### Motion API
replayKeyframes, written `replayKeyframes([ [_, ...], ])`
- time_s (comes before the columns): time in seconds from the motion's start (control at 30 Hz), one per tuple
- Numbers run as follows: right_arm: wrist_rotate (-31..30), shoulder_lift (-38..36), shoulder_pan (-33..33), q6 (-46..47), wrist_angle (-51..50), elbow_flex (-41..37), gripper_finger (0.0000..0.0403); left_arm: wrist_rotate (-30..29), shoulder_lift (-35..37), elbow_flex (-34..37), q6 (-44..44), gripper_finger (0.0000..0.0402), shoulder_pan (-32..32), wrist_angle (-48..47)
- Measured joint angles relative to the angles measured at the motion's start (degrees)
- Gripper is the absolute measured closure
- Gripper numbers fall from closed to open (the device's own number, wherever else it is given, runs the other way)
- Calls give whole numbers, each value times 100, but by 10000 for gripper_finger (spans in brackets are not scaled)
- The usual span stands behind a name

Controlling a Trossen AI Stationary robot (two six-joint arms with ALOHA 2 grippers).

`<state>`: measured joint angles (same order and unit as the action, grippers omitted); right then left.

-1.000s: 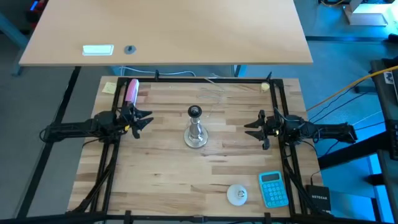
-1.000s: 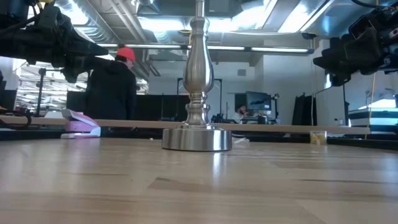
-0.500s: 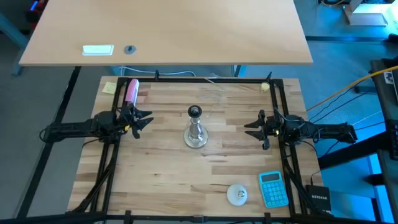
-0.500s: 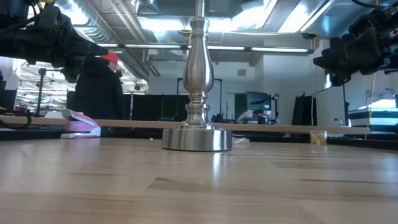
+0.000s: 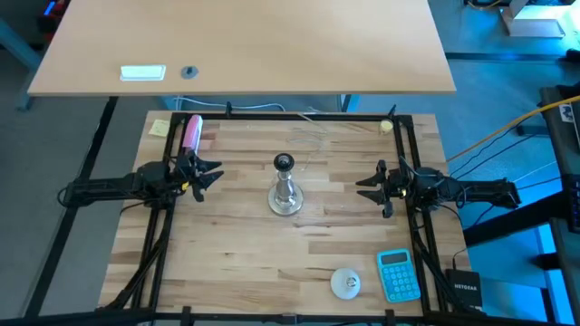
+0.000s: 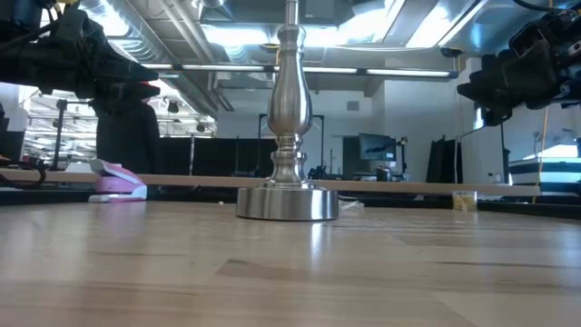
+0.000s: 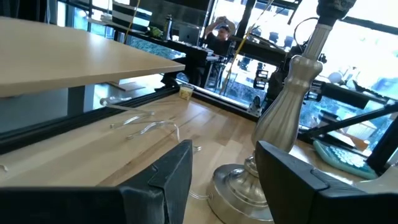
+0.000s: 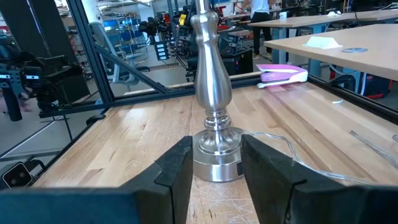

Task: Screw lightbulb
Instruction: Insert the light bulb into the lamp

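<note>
The lightbulb [image 5: 345, 283], a white frosted globe, lies on the wooden table near its front edge, right of centre and beside a blue calculator [image 5: 399, 274]. The silver lamp stand [image 5: 285, 188] stands upright on its round foot at the table's middle, its black socket [image 5: 285, 163] on top. My left gripper [image 5: 213, 174] hovers level at the stand's left, open, with nothing between its fingers [image 7: 224, 155]. My right gripper [image 5: 362, 186] hovers level at the stand's right, a narrower gap between its fingers [image 8: 216, 146], also empty. Both point at the stand [image 8: 211, 93] from a distance.
A pink stapler [image 5: 191, 133] lies at the far left of the table, and a yellow note [image 5: 160, 128] beside it. A clear cord [image 7: 149, 127] lies loose behind the stand. Black frame rails [image 5: 412, 154] border the table. A person [image 6: 127, 127] stands beyond it.
Both arms and everything on the table have kept still. In the low view, the person beyond the table has walked left, now partly behind my left arm.
</note>
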<state>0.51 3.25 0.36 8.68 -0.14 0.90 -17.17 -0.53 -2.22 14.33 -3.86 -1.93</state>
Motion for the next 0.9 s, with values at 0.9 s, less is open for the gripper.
replayKeyframes([
  [0.9, -92, 0, -2, 1455, 1485, -1, 267, -268, -1348, 9, -402, 235, -81, 2001],
])
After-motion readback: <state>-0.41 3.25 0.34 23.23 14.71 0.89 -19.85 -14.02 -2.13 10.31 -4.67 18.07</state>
